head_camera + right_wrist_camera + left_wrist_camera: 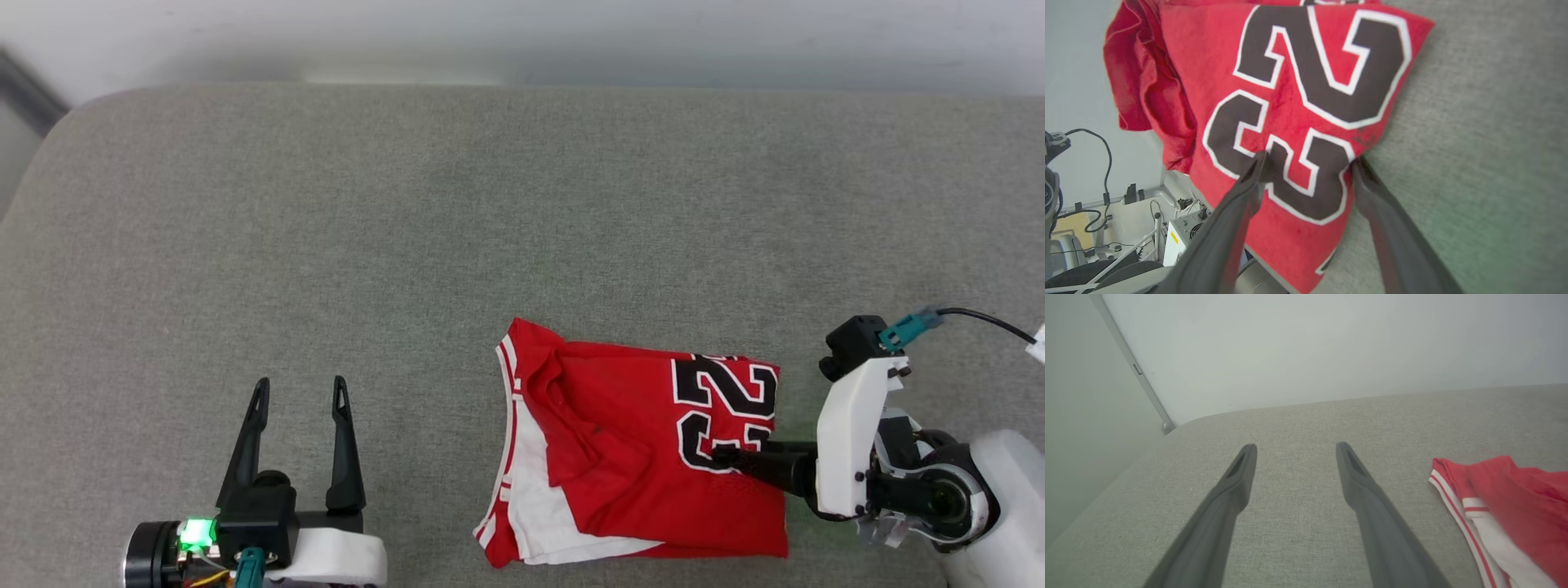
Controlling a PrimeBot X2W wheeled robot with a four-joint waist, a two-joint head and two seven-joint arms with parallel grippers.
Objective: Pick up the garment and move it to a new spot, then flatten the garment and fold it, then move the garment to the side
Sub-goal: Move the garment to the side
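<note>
The garment lies folded into a rough rectangle on the grey cushion, near the front edge and right of centre. It is red with a white sleeve panel, striped trim at its left side and a black "23" toward its right edge. My right gripper reaches in from the right, open. In the right wrist view its fingers straddle the garment, one fingertip resting on the number, the other at the fabric's edge. My left gripper stands open and empty over bare cushion at the lower left. The garment sits to its right.
The grey cushion stretches wide toward a pale wall, with a rounded far-left corner. A black cable runs off my right wrist. Beyond the cushion's front edge, the right wrist view shows equipment and cables on the floor.
</note>
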